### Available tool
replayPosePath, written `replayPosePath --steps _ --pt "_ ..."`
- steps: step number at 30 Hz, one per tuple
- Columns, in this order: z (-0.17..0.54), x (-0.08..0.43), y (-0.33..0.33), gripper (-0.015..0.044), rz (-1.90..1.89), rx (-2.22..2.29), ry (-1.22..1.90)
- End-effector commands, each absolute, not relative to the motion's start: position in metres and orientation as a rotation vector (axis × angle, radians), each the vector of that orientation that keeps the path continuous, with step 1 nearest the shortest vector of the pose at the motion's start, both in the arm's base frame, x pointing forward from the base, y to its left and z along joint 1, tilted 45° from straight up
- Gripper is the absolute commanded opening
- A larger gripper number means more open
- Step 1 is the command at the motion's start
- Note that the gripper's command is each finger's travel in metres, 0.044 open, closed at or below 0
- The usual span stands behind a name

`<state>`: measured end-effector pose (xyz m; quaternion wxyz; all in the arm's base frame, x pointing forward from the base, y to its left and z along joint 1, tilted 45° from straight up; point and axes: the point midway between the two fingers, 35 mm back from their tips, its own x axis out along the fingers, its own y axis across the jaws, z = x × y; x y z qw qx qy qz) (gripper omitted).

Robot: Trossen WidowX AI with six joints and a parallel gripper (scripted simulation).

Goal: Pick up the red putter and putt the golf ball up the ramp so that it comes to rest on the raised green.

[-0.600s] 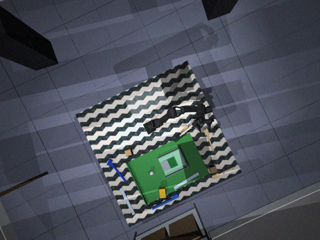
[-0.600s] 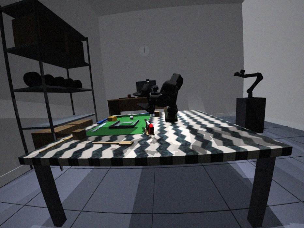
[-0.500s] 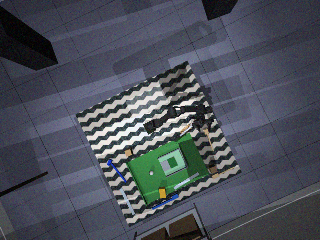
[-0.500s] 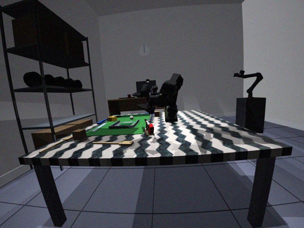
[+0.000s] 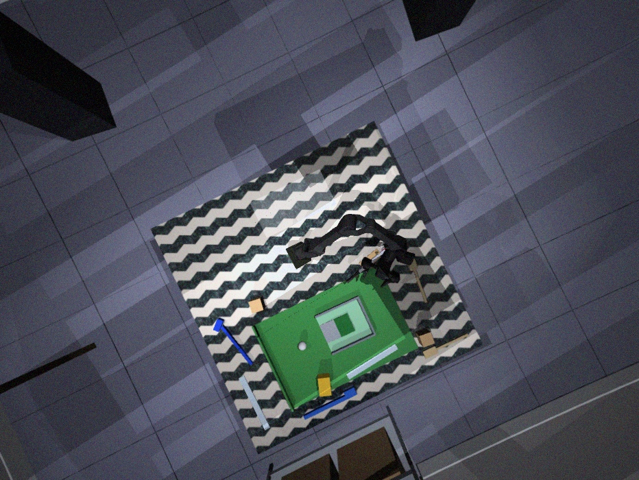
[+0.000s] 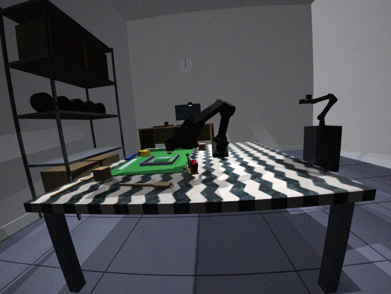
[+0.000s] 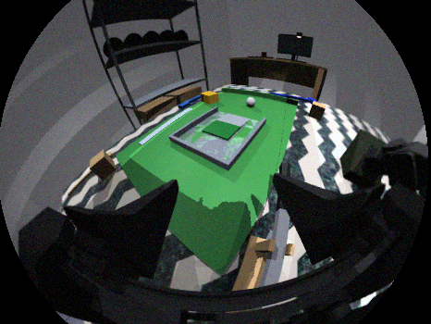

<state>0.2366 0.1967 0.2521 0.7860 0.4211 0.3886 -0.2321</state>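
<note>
Red putter (image 6: pixel 194 166) on stand, seemingly; gripper (image 5: pixel 372 274) (image 6: pixel 168 146) (image 7: pixel 226 180) open, empty.

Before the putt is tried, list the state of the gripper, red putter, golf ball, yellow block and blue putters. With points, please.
Gripper (image 7: pixel 226 180): open, nothing between its fingers.
Red putter (image 6: pixel 194 166): in its wooden holder, not grasped.
Golf ball (image 5: pixel 302 345) (image 7: pixel 251 102): on the green surface, off the raised green.
Yellow block (image 5: pixel 324 385) (image 6: pixel 144 153) (image 7: pixel 210 97): resting upright.
Blue putters: both lying flat.
</note>
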Motion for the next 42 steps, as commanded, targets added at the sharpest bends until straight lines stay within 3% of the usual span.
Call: replayPosePath --steps 1,7,12,17,42 --pt "0.183 0.217 0.169 0.044 -0.609 0.747 1.331" --pt "0.153 0.184 0.155 0.044 -0.556 0.878 1.898" --pt "0.166 0.182 0.154 0.044 -0.321 1.299 2.202" --pt "0.186 0.202 0.145 0.044 -0.079 1.723 2.201" --pt "0.181 0.199 0.159 0.044 -0.051 1.688 2.274"
